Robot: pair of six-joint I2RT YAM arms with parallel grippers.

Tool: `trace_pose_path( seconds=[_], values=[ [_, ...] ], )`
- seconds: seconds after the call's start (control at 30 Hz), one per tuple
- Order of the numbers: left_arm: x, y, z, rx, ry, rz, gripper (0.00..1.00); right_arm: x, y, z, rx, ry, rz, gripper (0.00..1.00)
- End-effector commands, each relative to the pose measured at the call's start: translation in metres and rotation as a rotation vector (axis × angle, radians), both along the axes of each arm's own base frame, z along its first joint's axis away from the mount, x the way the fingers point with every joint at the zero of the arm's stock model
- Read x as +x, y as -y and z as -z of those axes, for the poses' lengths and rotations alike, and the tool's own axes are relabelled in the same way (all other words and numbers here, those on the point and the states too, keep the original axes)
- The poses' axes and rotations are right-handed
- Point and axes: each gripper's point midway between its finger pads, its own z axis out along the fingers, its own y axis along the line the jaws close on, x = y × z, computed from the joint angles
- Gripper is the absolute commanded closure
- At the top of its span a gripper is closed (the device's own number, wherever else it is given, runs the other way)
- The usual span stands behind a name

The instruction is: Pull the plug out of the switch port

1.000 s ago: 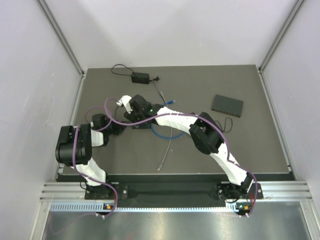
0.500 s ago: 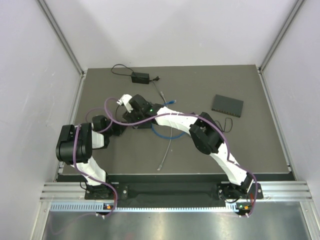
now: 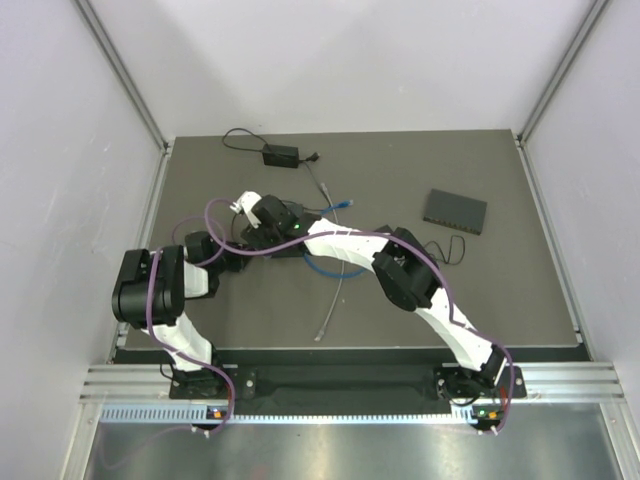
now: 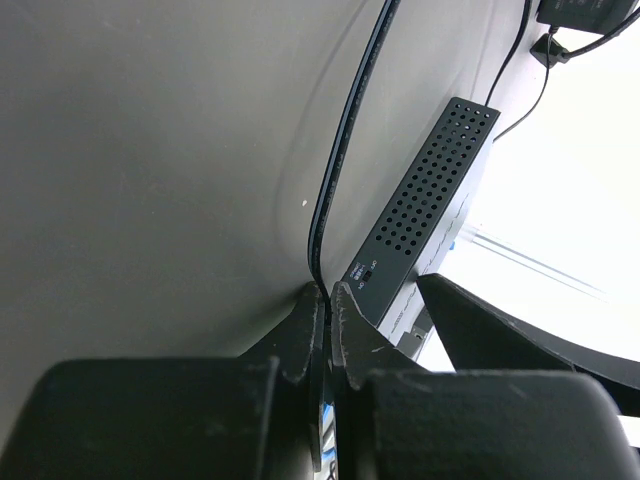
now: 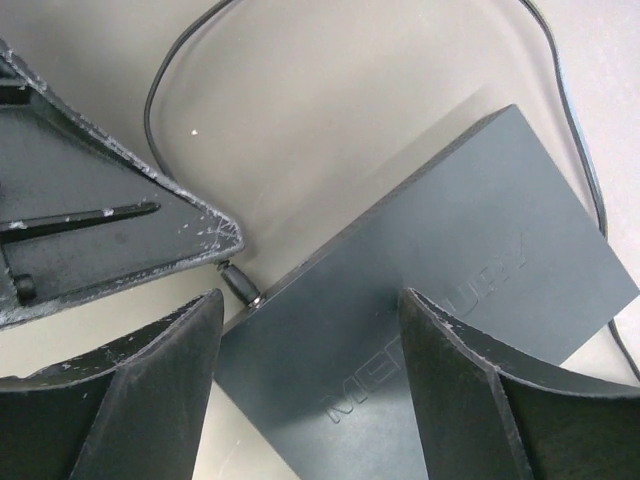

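Left gripper, low in its wrist view, is clamped on the thin, glossy black cable; right gripper gapes empty over the matte, boxy switch; its small barrel plug, centre-left, looks seated; extraction seems not yet begun, wanting a straight pull along its axis.

We see soft, even overhead light and faint shadows from above, while the left wrist view burns out white at right and its near fingers blur.
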Motion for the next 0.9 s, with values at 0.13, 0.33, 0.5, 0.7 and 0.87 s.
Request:
trace_pose_path(
  seconds=[0.13,0.33,0.5,0.7,0.87],
  values=[
    [-0.024,-0.001,0.038,0.025,-0.166,-0.007,1.00,0.008,0.010,-0.004,-0.021,0.057,0.054,0.35],
    [-0.023,-0.007,0.037,0.045,-0.197,-0.039,1.00,0.016,0.025,0.012,-0.079,0.060,0.122,0.42],
    [-0.018,-0.012,0.034,0.061,-0.211,-0.064,1.00,0.010,0.038,0.021,-0.113,0.045,0.133,0.47],
    [-0.020,-0.027,0.035,0.116,-0.236,-0.131,1.00,0.008,0.055,0.022,-0.148,0.045,0.153,0.47],
    [-0.020,-0.037,0.033,0.137,-0.241,-0.160,1.00,0.008,0.066,0.020,-0.174,0.062,0.154,0.48]
  ],
)
